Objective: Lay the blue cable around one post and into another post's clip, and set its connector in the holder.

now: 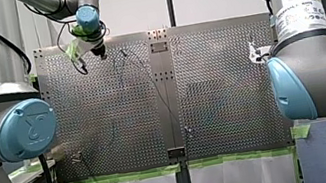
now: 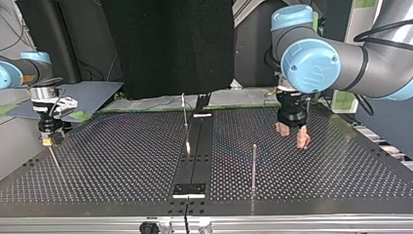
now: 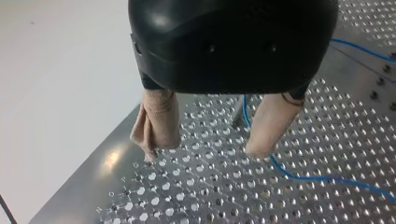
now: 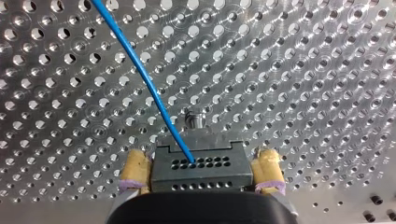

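Now | right fingers [image 4: 134,170] clamp connector [image 4: 201,169], long axis crosswise | blue cable [image 4: 139,70] leads ahead | left fingers [image 3: 161,116] spread

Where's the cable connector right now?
The connector sits clamped between the pads of my right end effector, with the blue cable running out of its face. In the top view that is far left, near the table edge.

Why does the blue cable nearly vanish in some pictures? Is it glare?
Mostly, I think: in the front view the perforated table shimmers and swallows the blue cable; in the left wrist view one bright glare patch lies beside my left gripper; in the right wrist view glints are small, so it stands out.
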{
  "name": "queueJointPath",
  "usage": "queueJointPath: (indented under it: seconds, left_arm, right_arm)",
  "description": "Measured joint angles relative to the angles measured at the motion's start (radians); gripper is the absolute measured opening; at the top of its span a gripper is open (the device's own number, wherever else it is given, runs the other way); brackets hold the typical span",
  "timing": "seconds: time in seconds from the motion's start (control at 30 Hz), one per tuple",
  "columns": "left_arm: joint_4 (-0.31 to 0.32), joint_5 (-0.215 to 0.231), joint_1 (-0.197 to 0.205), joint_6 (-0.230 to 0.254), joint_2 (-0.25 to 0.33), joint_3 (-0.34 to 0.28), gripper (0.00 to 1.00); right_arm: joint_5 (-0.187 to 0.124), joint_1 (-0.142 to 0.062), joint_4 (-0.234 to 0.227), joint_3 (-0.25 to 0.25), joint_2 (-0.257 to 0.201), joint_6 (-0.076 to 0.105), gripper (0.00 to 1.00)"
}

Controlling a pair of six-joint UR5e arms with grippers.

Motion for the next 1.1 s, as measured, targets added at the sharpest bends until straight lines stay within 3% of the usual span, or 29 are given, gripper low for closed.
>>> queueJointPath:
  seconds: [0.13,0.33,0.9,1.1]
  left_arm:
    - [-0.029,-0.025,-0.006,0.033,0.0,0.001,1.0]
    - [-0.042,-0.016,-0.012,0.084,0.0,0.003,1.0]
    - [-0.012,0.115,-0.014,0.229,-0.001,0.006,1.0]
    - [-0.011,0.125,-0.014,0.278,-0.001,0.006,1.0]
  right_arm:
    - [0.0,0.0,-0.001,0.0,0.0,0.001,1.0]
    - [0.0,0.001,0.0,0.0,0.0,0.002,1.0]
    - [0.001,0.0,0.0,0.0,-0.001,0.0,1.0]
    - [0.001,0.004,0.002,0.0,-0.001,-0.002,1.0]
